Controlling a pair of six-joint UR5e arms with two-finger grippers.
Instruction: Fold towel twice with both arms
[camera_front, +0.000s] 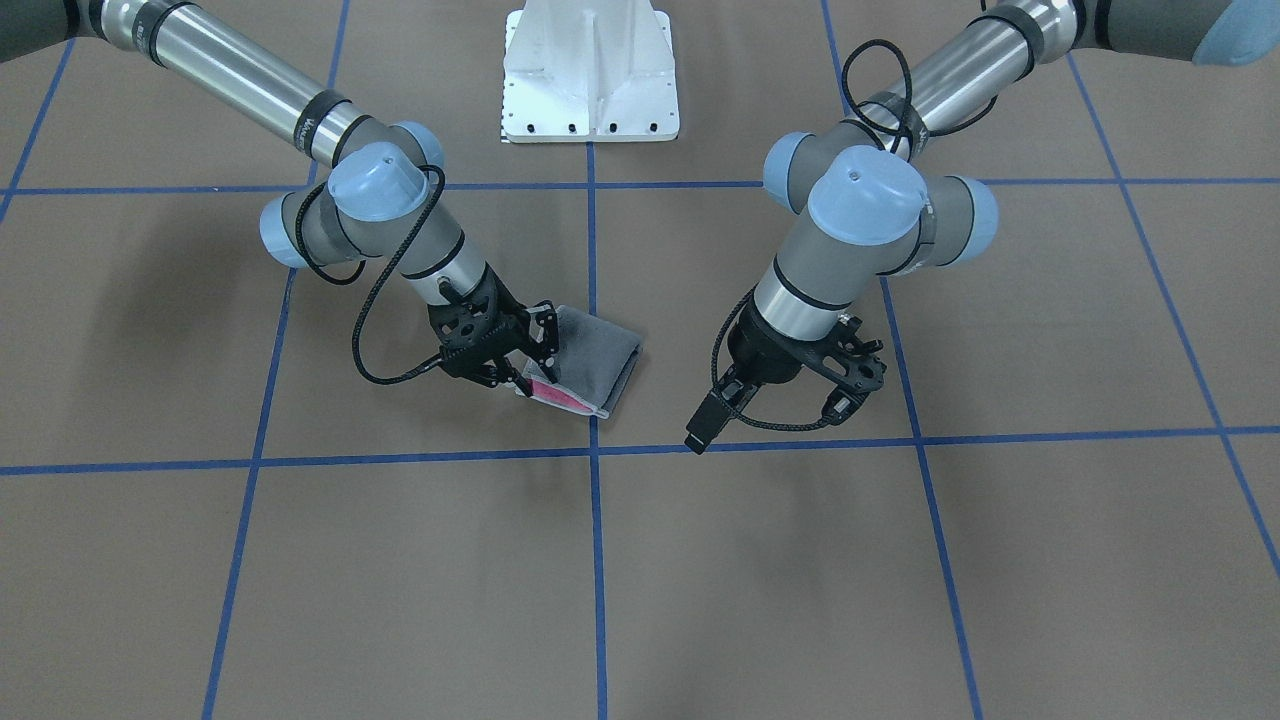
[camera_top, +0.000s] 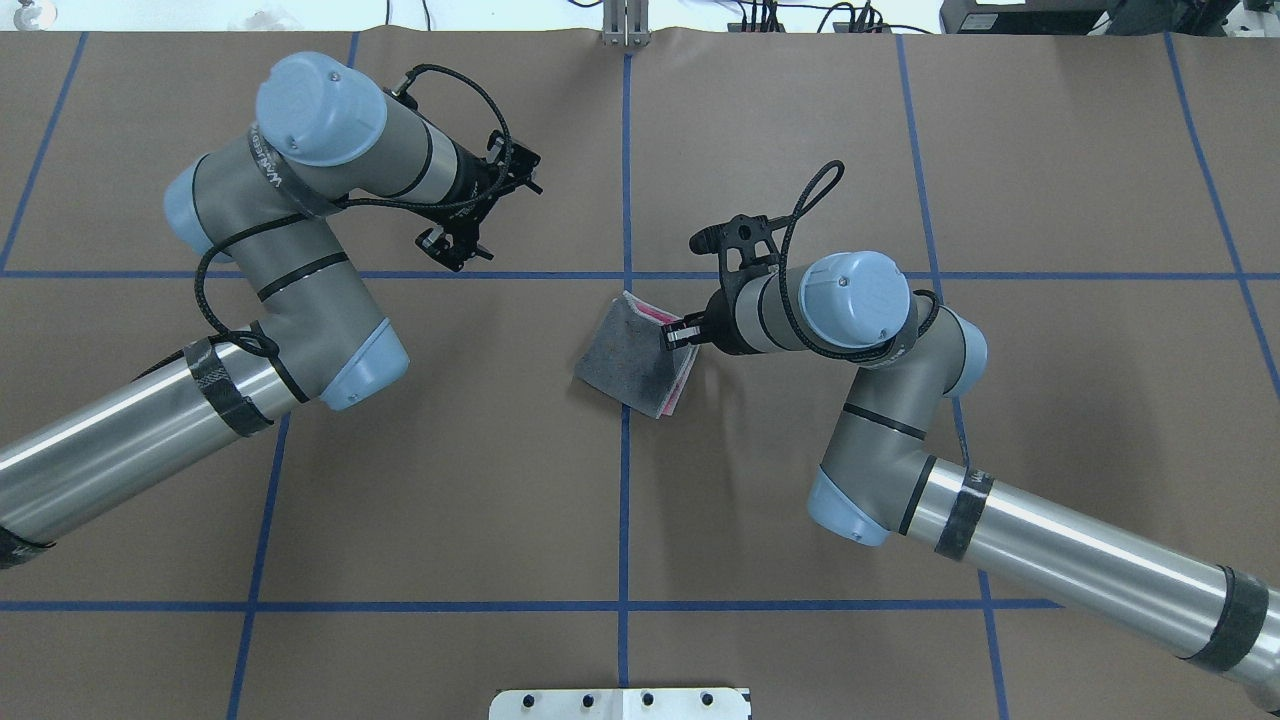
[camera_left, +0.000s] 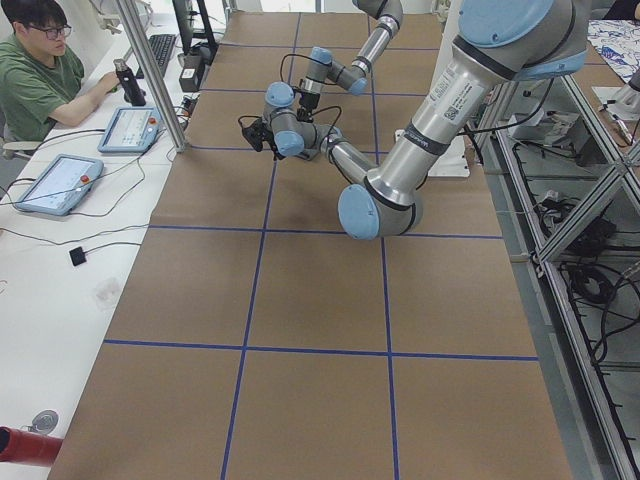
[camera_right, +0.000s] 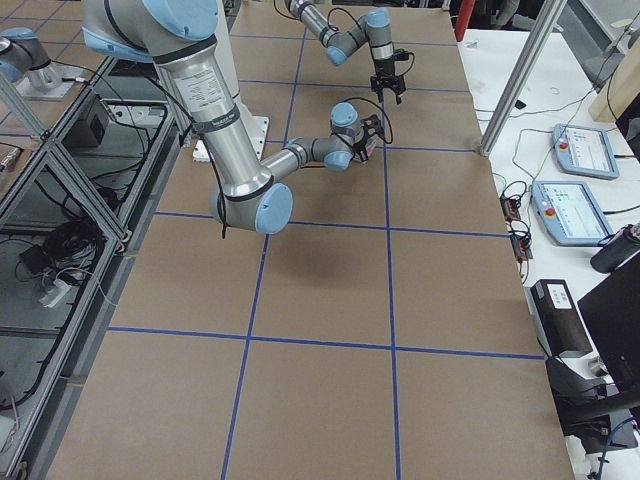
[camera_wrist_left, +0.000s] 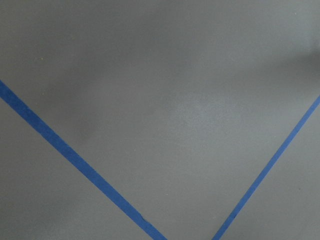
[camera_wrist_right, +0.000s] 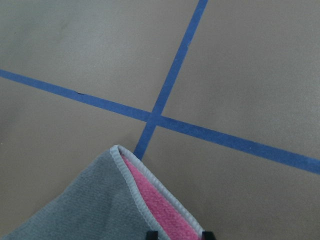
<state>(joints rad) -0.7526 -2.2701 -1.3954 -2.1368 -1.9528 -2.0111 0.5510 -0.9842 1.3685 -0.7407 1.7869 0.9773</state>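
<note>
Two black fingertips (camera_wrist_right: 151, 235) of the right gripper (camera_top: 683, 333) peek in at the bottom edge of its wrist view, set narrowly apart with the towel's pink layer between them; the jaws appear part open around the stacked edges.

Just beyond, the towel (camera_wrist_right: 85, 205) lies dark grey side up, its light grey edging (camera_wrist_right: 131, 187) running to a corner that stops just short of the blue tape cross (camera_wrist_right: 152, 116). It rests near the middle of the table (camera_top: 800, 130), over the central tape line, in a small, roughly square packet; the second fold looks laid down, and closing on the towel's edge seems the next step.

To let go well after that: settle the held edge flat first; spread the jaws only a little; draw back away from the cloth, so the top layer is not dragged and the pink sliver does not widen.

Farther off, well apart from the towel, the left gripper (camera_front: 706, 428) hangs over bare table and holds nothing; its jaws are spread wide.
</note>
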